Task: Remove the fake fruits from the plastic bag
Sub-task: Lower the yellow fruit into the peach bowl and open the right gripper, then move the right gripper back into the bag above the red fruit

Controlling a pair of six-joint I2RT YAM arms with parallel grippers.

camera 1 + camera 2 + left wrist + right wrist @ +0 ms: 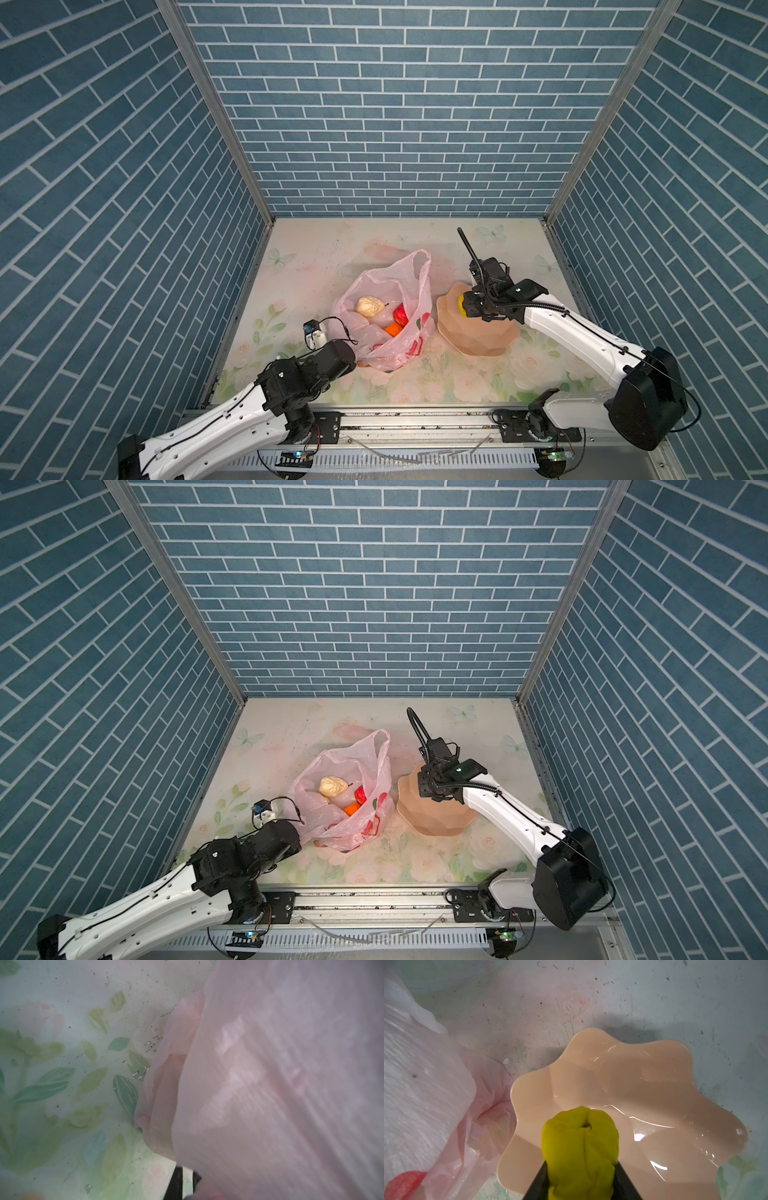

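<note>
Currently: one bag [390, 286] mid-surface [316, 257], three fruits [332, 786] visible inside (cream [370, 306], red [400, 312], orange [392, 329]); left gripper [187, 1180] nearly closed on bag edge; right gripper [581, 1162] grips one yellow fruit [580, 1147] over one bowl [633, 1076].

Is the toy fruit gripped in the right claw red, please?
No, the right claw grips a glossy yellow toy fruit above the peach-pink scalloped plastic bowl.

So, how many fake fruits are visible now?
4: a cream one, a red one and an orange one inside the bag; a yellow one in the right gripper. More may be hidden.
</note>
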